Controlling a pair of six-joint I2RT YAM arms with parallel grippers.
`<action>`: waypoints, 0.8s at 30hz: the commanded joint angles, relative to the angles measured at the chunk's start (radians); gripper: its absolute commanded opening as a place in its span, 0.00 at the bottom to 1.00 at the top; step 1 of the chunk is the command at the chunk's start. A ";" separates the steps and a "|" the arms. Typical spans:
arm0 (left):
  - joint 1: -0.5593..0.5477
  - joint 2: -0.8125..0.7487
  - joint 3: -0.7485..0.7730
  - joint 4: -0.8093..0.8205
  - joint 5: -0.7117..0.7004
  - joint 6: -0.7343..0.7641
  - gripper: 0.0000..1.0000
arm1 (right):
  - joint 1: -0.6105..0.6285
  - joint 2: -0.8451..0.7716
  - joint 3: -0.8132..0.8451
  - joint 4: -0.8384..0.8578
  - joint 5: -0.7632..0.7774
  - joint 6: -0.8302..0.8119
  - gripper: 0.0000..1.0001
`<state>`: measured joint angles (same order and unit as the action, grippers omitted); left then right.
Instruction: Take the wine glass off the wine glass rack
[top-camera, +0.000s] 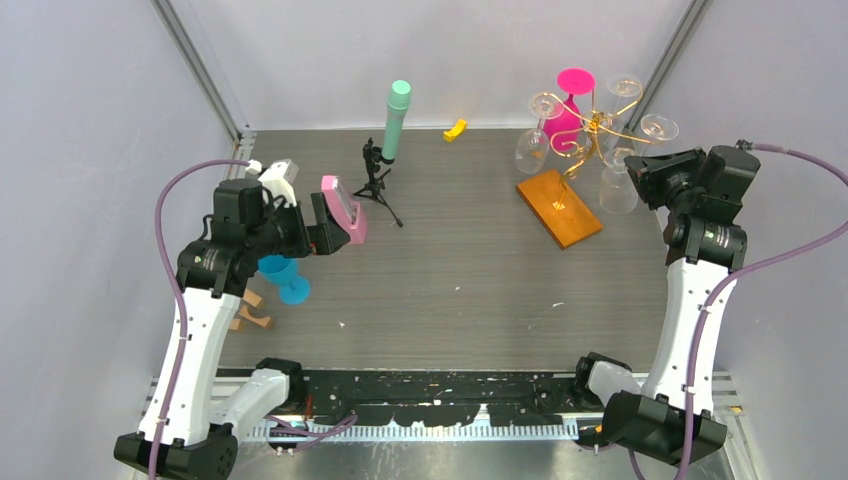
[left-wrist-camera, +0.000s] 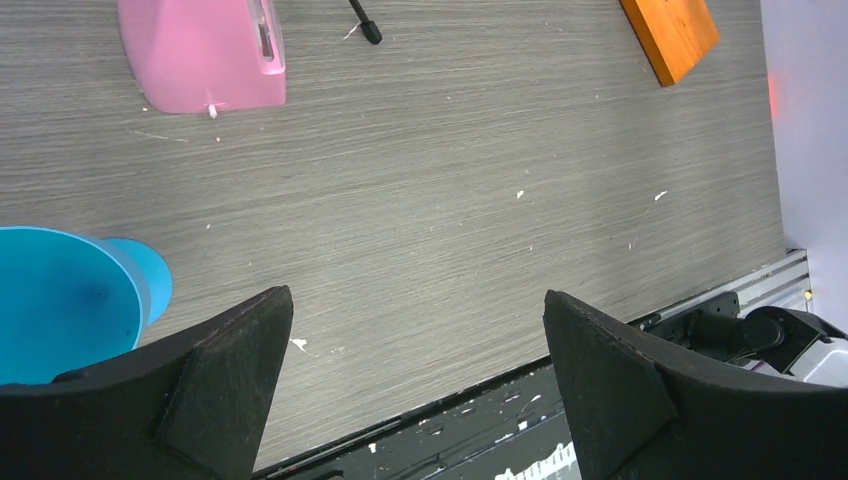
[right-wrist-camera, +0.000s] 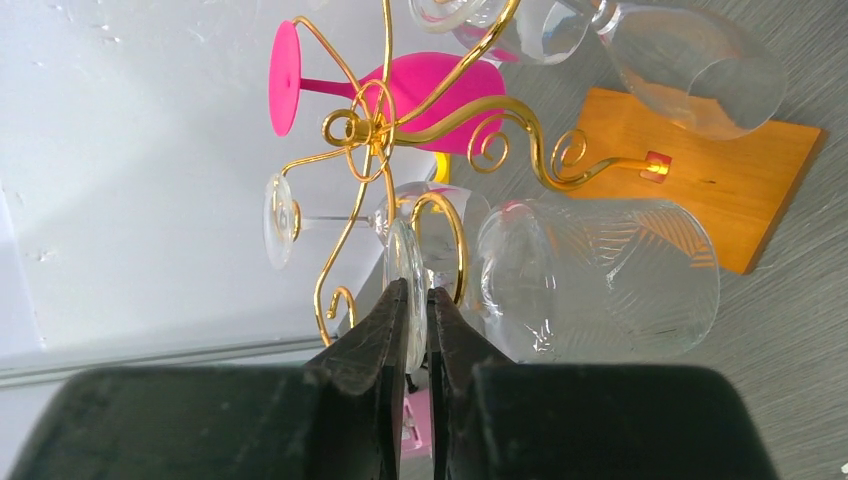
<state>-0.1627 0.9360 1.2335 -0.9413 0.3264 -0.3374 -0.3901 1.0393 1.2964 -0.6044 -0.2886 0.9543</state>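
Since the right gripper has its jaws closed on the foot disc of the clear wine glass, which hangs on the gold wine glass rack at upper right of the top view, I should draw the foot out along its scroll arm slowly and level, clear of the pink glass. Left gripper: jaws spread, empty.

The left arm and right arm have white shells, black joints, purple cables.
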 joint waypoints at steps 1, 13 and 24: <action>-0.003 -0.009 0.004 0.010 -0.006 0.009 1.00 | -0.004 -0.068 0.005 0.125 -0.008 0.070 0.00; -0.005 -0.004 0.009 0.012 -0.006 0.006 1.00 | -0.003 -0.069 -0.021 0.222 -0.096 0.152 0.00; -0.004 -0.005 0.008 0.008 -0.011 0.006 1.00 | -0.004 -0.041 -0.053 0.310 -0.146 0.198 0.00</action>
<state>-0.1635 0.9363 1.2335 -0.9424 0.3214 -0.3367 -0.3901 1.0107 1.2274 -0.4652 -0.3817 1.1095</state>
